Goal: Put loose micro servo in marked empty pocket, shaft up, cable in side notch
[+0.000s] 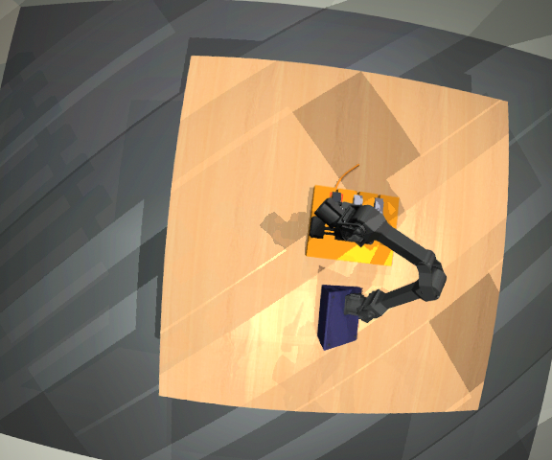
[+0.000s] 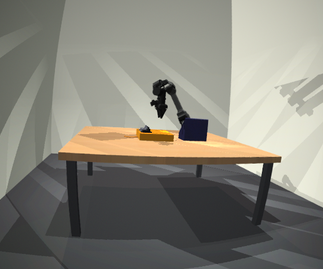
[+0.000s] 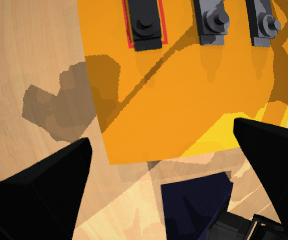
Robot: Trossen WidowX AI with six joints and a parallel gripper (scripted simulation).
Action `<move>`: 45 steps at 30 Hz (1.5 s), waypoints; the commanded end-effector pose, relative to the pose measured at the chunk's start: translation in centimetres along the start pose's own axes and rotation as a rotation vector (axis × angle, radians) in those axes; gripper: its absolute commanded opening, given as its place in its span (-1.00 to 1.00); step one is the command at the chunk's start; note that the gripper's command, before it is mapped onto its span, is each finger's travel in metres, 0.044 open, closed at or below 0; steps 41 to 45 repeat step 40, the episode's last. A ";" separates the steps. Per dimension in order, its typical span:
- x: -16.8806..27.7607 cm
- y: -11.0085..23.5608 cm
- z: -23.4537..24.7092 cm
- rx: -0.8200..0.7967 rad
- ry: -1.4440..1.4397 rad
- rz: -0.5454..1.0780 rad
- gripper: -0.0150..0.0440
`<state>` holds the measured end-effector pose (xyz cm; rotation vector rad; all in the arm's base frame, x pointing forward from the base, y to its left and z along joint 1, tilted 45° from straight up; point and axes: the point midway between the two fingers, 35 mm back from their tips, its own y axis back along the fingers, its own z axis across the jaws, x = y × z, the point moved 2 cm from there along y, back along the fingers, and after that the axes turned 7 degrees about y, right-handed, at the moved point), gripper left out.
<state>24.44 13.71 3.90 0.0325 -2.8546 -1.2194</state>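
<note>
The dark micro servo [image 1: 336,196] [image 3: 144,20] lies within the red pocket outline [image 3: 165,34] on the orange deck [image 1: 323,248] [image 2: 156,137] [image 3: 184,90]. Its round output shaft faces up in the wrist view. Its orange cable [image 1: 347,172] [image 2: 130,136] runs out past the deck's edge onto the table. Whether the ears are fully flat, and whether the cable sits in the side notch, cannot be told. My gripper [image 2: 160,117] [image 3: 164,135] is open and empty, raised well above the deck and away from the servo.
Two grey servos [image 1: 357,199] [image 3: 215,22] stand in the deck beside the dark one. A dark blue block [image 1: 338,319] [image 2: 195,129] [image 3: 191,205] stands on the wooden table [image 1: 226,197] [image 2: 106,149], beside the arm's base.
</note>
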 end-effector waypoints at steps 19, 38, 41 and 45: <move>0.4 5.1 -0.1 -0.005 0.004 -0.007 1.00; 0.4 5.1 -0.1 -0.005 0.004 -0.007 1.00; 0.4 5.1 -0.1 -0.005 0.004 -0.007 1.00; 0.4 5.1 -0.1 -0.005 0.004 -0.007 1.00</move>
